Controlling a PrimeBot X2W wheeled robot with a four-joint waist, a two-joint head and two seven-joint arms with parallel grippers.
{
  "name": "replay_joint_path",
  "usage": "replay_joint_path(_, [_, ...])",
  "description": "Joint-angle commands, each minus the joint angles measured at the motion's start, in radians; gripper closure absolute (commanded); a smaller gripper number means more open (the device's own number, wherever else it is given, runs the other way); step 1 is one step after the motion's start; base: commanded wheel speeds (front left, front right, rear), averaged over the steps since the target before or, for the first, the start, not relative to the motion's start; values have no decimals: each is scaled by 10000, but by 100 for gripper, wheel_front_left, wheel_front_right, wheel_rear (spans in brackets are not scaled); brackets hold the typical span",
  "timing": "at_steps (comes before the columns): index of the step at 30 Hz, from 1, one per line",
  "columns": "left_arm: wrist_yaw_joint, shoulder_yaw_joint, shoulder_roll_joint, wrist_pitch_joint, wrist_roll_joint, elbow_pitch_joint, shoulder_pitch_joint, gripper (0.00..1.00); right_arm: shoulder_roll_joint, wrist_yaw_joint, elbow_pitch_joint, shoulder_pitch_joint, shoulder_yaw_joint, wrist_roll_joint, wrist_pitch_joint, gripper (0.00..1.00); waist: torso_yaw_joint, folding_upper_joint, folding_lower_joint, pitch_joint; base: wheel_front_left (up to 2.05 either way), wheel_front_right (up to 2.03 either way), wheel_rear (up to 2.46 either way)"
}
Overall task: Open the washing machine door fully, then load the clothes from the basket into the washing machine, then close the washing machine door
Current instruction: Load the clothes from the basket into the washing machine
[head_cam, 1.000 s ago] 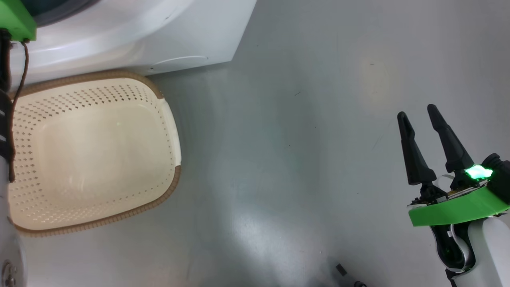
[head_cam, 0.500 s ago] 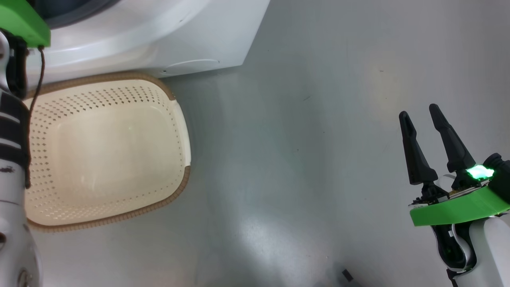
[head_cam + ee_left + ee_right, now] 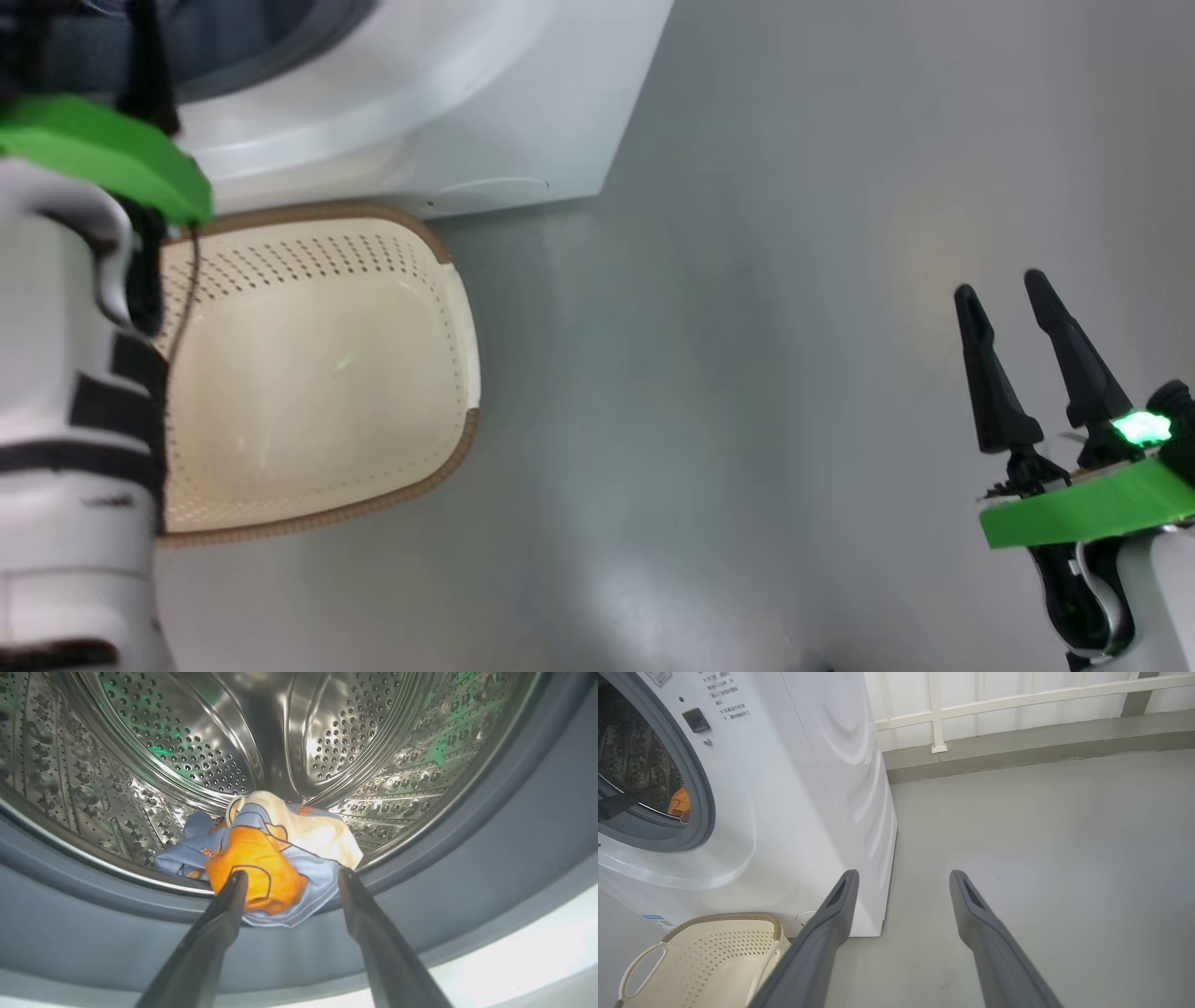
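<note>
In the left wrist view the left pincer (image 3: pixel 292 876) points into the washing machine (image 3: pixel 537 826), its two fingers spread wide and closed on nothing. The clothes (image 3: pixel 266 858), a bundle of light blue, orange and cream, lie at the drum's (image 3: pixel 196 742) 6 o'clock, resting on the front lip and drooping onto the grey seal (image 3: pixel 117 933). The fingertips stand on either side of the bundle; whether they touch it I cannot tell. In the head view the basket (image 3: pixel 457 317) sits on the floor (image 3: pixel 747 327) at 9 o'clock, just in front of the machine at 11 o'clock. The right pincer (image 3: pixel 998 284) hangs at 4 o'clock above the floor, well apart from the basket, with fingers parted and nothing between them.
</note>
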Motion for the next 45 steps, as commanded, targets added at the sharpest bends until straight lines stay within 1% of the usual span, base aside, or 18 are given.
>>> replay_joint_path(1, [-3, 209, 305, -53, 93, -424, 322, 0, -235, 25, -178, 370, 105, -8, -48, 0, 229, 0, 0, -337, 0, 0, 0])
replay_joint_path(6, [-28, 561, -88, -53, 90, -1372, 1557, 0, -346, 25, -103, 705, -26, -68, -48, 0, 521, 0, 0, -898, 0, 0, 0])
replay_joint_path(11, [-208, 780, -344, -53, 233, -2044, 2762, 0, -459, 25, -6, 1056, -135, -71, -48, 0, 781, 0, 0, -1492, 0, 0, 0])
replay_joint_path(15, [-216, 831, -484, -53, 508, -2679, 3793, 0, -505, 25, 45, 1395, -225, -96, -48, 0, 954, 0, 0, -2014, 0, 0, 0])
replay_joint_path(20, [-288, 941, -584, -53, 712, -3402, 5003, 0, -546, 25, 86, 1847, -338, -119, -48, 0, 1125, 0, 0, -2592, 0, 0, 0])
replay_joint_path(30, [-525, 1185, -672, -53, 932, -4884, 7327, 0, -549, 25, 104, 2621, -482, -161, -48, 0, 1235, 0, 0, -3507, 0, 0, 0])
replay_joint_path(40, [-565, 1526, -739, -53, 847, -5975, 9017, 0, -512, 25, 111, 3137, -544, -203, -48, 0, 1204, 0, 0, -4073, 0, 0, 0])
replay_joint_path(45, [-574, 1596, -778, -53, 793, -6533, 9662, 0, -489, 25, 92, 3278, -620, -212, -48, 0, 1209, 0, 0, -4185, 0, 0, 0])
